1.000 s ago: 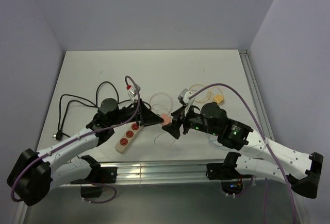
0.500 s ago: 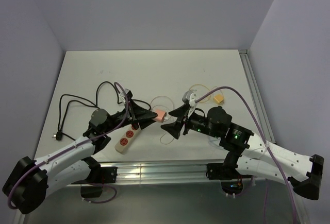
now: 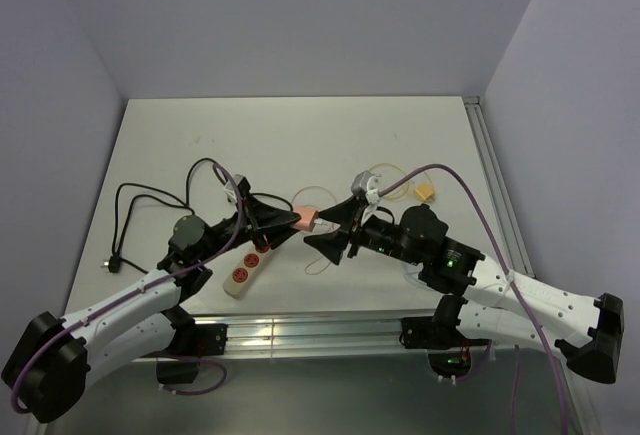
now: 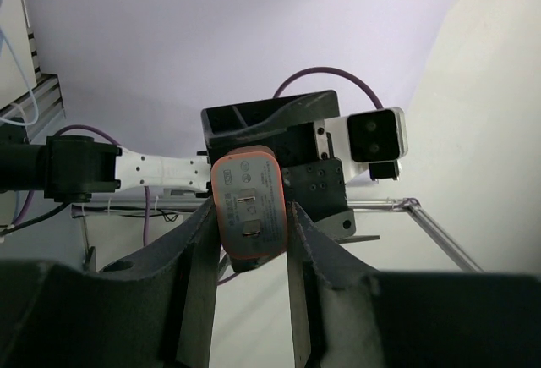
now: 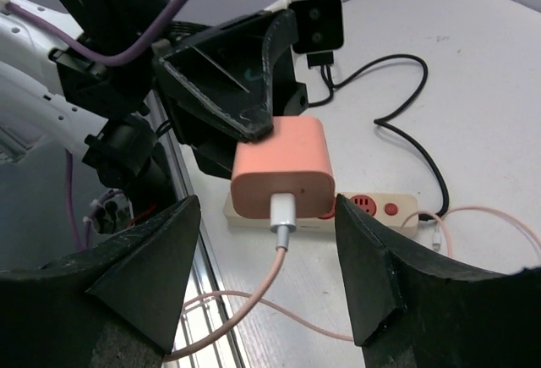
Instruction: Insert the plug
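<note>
The left pincer (image 4: 251,234) now grasps the charger (image 4: 249,203), lifted off the bench (image 3: 300,135); the right pincer (image 5: 264,216) faces it, released. Insertion into the strip (image 3: 249,268) likely follows.

You had the salmon-pink rounded plastic charger plug (image 3: 306,220) (image 4: 250,203) (image 5: 282,169) pinched by its sides in the jaws of your left gripper (image 3: 295,220) (image 4: 250,216). Its pale face with two short metal prongs looked toward the left wrist camera. A white connector sat in its opposite face, and its thin pink cable (image 5: 254,300) trailed down to the counter. The long white plastic power strip with round red sockets (image 3: 249,267) (image 5: 372,205) lay flat on the counter, near the plug but apart from it.
</note>
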`<state>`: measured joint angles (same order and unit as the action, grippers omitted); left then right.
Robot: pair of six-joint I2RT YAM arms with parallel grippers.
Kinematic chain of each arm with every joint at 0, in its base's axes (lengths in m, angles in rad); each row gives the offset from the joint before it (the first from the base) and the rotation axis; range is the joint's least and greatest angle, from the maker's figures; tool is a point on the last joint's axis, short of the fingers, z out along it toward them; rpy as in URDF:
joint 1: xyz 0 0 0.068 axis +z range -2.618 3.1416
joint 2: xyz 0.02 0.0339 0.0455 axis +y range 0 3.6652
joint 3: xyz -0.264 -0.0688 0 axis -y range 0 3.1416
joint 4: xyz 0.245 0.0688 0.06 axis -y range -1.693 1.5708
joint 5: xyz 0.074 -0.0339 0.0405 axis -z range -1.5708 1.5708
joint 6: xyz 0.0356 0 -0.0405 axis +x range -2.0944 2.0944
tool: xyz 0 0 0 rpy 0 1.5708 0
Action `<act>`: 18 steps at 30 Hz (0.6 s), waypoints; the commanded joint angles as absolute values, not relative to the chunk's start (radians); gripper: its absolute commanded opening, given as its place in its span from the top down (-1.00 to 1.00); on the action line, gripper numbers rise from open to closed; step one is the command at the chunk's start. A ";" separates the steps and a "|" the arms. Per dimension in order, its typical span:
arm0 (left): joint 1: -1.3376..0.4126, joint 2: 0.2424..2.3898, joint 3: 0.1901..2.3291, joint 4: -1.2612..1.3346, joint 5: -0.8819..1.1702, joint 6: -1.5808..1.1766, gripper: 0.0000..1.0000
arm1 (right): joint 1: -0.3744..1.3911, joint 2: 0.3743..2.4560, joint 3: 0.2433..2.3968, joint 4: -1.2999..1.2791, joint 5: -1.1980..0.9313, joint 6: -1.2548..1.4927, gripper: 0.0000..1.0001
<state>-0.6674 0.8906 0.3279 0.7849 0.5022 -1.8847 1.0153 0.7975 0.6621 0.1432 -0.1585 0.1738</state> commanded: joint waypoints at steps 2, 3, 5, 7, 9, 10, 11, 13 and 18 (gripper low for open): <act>-0.670 0.900 0.324 0.854 0.488 -1.905 1.00 | 1.026 0.807 0.701 0.227 -0.153 0.179 -0.44; -0.670 0.900 0.322 0.861 0.486 -1.907 1.00 | 1.026 0.808 0.704 0.232 -0.153 0.183 -0.45; -0.670 0.907 0.319 0.871 0.485 -1.913 1.00 | 1.026 0.822 0.712 0.239 -0.158 0.181 -0.45; -0.672 0.913 0.316 0.888 0.489 -1.916 1.00 | 1.028 0.834 0.724 0.242 -0.160 0.184 -0.45; -0.673 0.913 0.316 0.896 0.489 -1.917 1.00 | 1.026 0.845 0.726 0.258 -0.160 0.186 -0.43; -0.673 0.913 0.316 0.899 0.489 -1.919 1.00 | 1.026 0.853 0.726 0.264 -0.160 0.189 -0.41; -0.673 0.914 0.313 0.902 0.489 -1.921 1.00 | 1.028 0.857 0.724 0.268 -0.163 0.190 -0.40; -0.676 0.908 0.307 0.916 0.488 -1.927 1.00 | 1.026 0.876 0.735 0.270 -0.166 0.189 -0.32; -0.676 0.904 0.301 0.923 0.495 -1.916 1.00 | 1.028 0.897 0.752 0.267 -0.149 0.201 1.00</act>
<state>-0.6682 0.9127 0.3046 0.8467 0.4973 -1.9221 1.0149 0.8829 0.6899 0.2169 -0.1390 0.1825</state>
